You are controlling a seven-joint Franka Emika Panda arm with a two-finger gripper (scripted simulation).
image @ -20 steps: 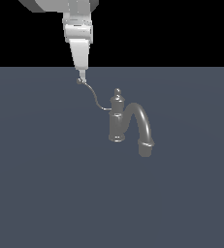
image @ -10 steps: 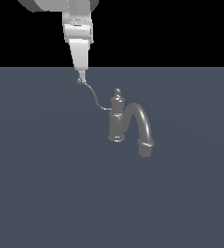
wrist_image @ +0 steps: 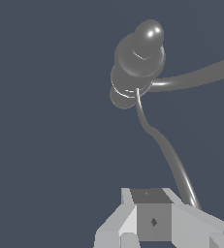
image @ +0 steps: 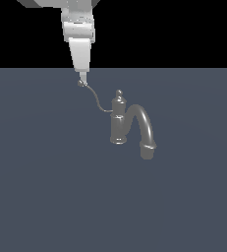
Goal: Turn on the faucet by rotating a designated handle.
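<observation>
No home, kitchen or workshop, but a bare simulated test scene; flat, uniform slate-grey ground [image: 46, 197] running to a straight horizon, with plain black above it; no walls, furniture or texture anywhere. Furnished only with a small grey metallic faucet [image: 119, 123] standing alone on that ground, fixed to no sink or basin, its thin curved handle [image: 96, 98] reaching out toward a blocky white robot gripper [image: 82, 77] coming down from above. Rendered throughout with smooth computer-graphics shading, the wrist view showing the same featureless grey behind the faucet post.
</observation>
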